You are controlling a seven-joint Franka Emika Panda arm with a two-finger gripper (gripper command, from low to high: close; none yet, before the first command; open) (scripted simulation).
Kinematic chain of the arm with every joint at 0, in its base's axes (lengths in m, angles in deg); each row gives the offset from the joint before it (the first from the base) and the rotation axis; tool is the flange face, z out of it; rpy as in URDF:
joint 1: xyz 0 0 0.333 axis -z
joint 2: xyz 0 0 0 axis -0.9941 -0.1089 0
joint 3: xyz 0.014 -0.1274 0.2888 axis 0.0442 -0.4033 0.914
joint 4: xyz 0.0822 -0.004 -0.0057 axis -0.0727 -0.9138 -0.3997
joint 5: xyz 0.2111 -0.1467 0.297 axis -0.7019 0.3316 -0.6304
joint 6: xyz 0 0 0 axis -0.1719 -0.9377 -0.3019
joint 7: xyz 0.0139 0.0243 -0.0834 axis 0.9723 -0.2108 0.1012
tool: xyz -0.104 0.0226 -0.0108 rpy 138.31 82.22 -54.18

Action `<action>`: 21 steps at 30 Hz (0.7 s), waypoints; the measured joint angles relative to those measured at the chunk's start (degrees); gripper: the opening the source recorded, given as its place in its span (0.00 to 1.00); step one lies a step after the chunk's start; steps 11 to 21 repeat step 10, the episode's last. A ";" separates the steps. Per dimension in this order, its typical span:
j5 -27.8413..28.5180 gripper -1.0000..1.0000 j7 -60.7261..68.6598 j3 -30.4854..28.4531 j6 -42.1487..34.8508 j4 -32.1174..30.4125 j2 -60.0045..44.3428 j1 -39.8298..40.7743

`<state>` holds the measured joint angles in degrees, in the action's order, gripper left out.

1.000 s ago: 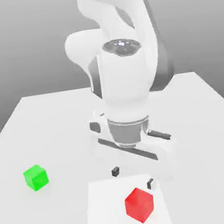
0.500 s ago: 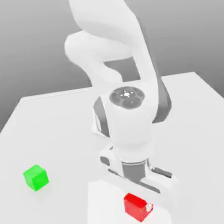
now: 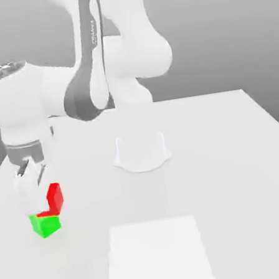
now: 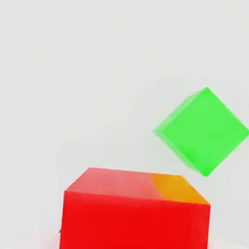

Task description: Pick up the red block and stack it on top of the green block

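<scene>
The red block (image 3: 55,197) hangs tilted at the exterior view's left, its lower edge just over the green block (image 3: 46,225), which rests on the table. I cannot tell whether the two touch. My gripper (image 3: 45,195) reaches down from the white hand and is shut on the red block. In the hand view the red block (image 4: 136,214) looms close to the camera. There the green block (image 4: 202,131) lies beyond it on the table, off to one side and not straight beneath.
A paler square patch (image 3: 156,256) marks the white table (image 3: 232,153) near its front edge. The arm's round base (image 3: 140,151) stands mid-table, and the arm's links stretch from there toward the exterior view's left.
My gripper shut on the red block at the front patch, lifted it, and the arm swung it to the exterior view's left over the green block. The green block stayed put.
</scene>
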<state>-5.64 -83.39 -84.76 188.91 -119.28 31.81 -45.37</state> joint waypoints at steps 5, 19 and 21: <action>-2.33 0.00 0.74 -1.56 8.16 -0.46 -7.61 1.04; -3.89 1.00 1.82 -1.12 11.85 -0.32 -11.46 1.01; -3.89 1.00 1.82 -1.12 11.85 -0.32 -11.46 1.01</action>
